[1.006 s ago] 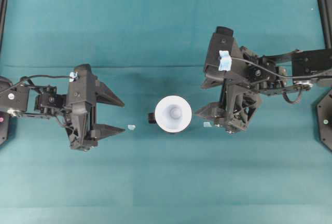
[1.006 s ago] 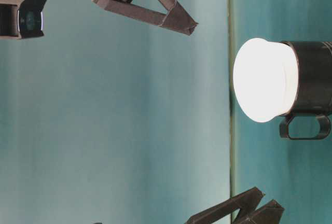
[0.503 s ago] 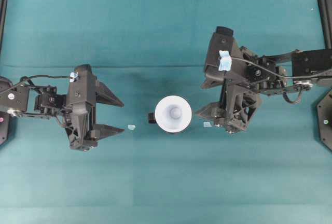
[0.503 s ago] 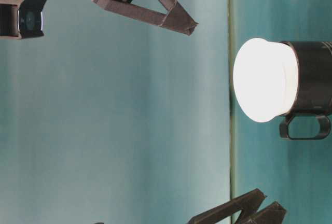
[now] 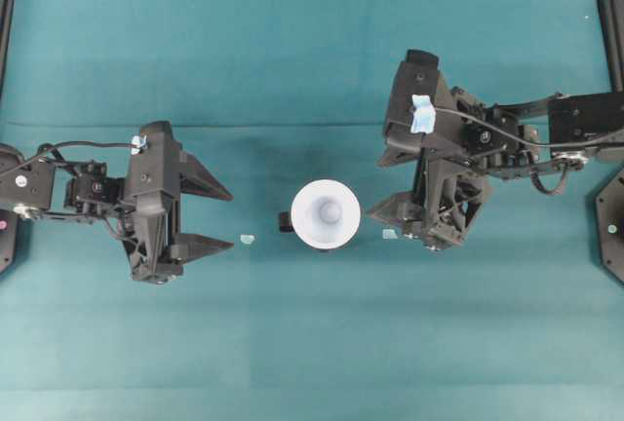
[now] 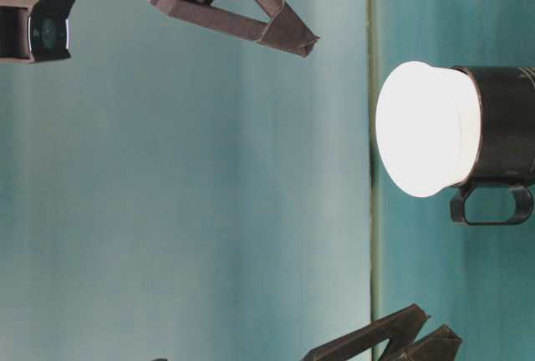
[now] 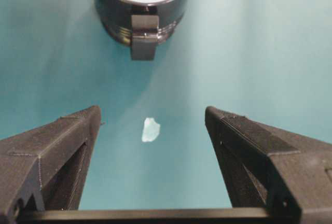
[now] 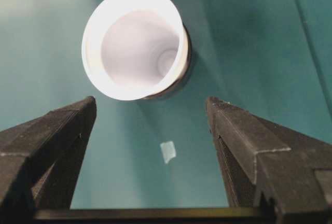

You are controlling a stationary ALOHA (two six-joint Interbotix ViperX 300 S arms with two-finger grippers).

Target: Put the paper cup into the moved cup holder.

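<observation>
- the paper cup (image 5: 326, 213) sat upright inside the cup holder (image 6: 501, 131), near the middle of the counter (image 5: 312, 60) in the overhead view, its white rim flaring above and slightly wider than the black holder.
- from above, only the holder's stubby tab showed, sticking out at 9 o'clock from the cup.
- in the table-level view the white cup filled the holder's mouth, and a looped handle showed on the holder's side.
- a small pale scrap (image 5: 247, 240) lay on the counter at 9 o'clock from the cup, and another scrap (image 5: 389, 234) at 3 o'clock, both just beside it.
- the left hand (image 5: 226, 216) stood at 9 o'clock from the cup, well apart, fingers spread wide and holding nothing; its wrist view showed the first scrap between the fingers and the holder's tab facing it.
- the right hand (image 8: 150, 115) stood at 3 o'clock from the cup, near it but not touching, fingers wide and holding nothing; its wrist view looked into the cup's mouth, with the second scrap between the fingers.
</observation>
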